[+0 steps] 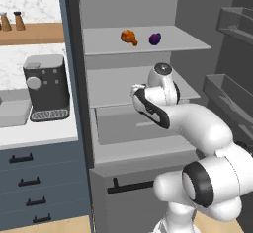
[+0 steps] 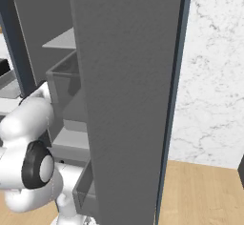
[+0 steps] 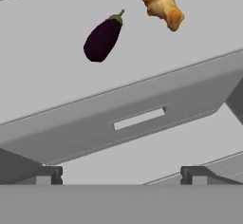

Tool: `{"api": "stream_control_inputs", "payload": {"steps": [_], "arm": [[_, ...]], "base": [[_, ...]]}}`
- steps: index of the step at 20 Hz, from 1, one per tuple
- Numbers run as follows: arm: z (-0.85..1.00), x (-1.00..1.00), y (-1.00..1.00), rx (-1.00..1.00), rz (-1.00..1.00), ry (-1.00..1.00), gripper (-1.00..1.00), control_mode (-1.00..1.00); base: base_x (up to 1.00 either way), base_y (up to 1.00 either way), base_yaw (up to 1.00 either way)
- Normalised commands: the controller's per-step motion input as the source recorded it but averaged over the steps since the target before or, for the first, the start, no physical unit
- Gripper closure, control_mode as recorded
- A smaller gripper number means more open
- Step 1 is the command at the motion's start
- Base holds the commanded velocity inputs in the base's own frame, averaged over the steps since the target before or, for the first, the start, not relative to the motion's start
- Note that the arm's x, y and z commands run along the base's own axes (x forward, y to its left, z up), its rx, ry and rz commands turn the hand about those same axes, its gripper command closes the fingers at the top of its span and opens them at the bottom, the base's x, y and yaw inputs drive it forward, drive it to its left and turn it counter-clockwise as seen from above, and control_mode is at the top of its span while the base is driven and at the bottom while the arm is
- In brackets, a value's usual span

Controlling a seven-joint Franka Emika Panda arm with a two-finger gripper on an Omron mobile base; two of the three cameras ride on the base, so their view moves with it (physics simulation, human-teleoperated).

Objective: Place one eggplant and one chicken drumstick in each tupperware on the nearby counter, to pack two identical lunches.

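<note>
- While the fridge (image 1: 148, 108) stands open, the left base view runs from a wooden wall shelf (image 1: 29, 33) with two small shakers (image 1: 12, 20), past a dark coffee machine (image 1: 47, 88) on the white bench (image 1: 34, 133), to the fridge shelves.
- Left of that machine a light grey tray (image 1: 12, 109) lies on the bench; I cannot tell whether it is a tupperware.
- On the top fridge shelf (image 1: 143, 40) a drumstick (image 1: 129, 37) lies left of a violet eggplant (image 1: 154, 39), the two apart.
- Below them the white arm (image 1: 197, 128) reaches into the fridge at the level of the middle shelf.
- From the right base view the grey fridge door (image 2: 126, 100) stands edge-on, with door bins at its left and a marble wall (image 2: 212, 71) to the right.
- Through the hand view a dark eggplant (image 3: 102, 39) lies left of the same drumstick (image 3: 163, 4) on a grey shelf, not touching; a drawer front (image 3: 142, 118) with a slot handle sits under them.
- At the bottom the claw (image 3: 123, 174) stands spread wide, its tips far apart and holding nothing.
- No brand, label or writing can be read anywhere.
</note>
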Motion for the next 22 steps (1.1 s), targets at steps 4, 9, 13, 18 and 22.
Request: {"api": "stream_control_inputs", "payload": {"steps": [4, 9, 13, 18, 22], "arm": [[-0.09, 0.77, 0.02, 0.0, 0.0, 0.04, -1.0, -1.0], [-0.2, 0.7, 0.0, 0.0, 0.0, 0.0, -1.0, -1.0], [-0.15, 0.6, 0.0, 0.0, 0.0, 0.0, -1.0, -1.0], [-0.09, 0.46, 0.0, 0.0, -0.02, 0.0, -1.0, -1.0], [-0.19, 0.46, 0.0, 0.0, -0.04, 0.0, -1.0, -1.0]], "base": [[0.0, 0.0, 0.0], [0.0, 0.0, 0.0], [0.0, 0.0, 0.0], [0.0, 0.0, 0.0], [0.0, 0.0, 0.0]]}}
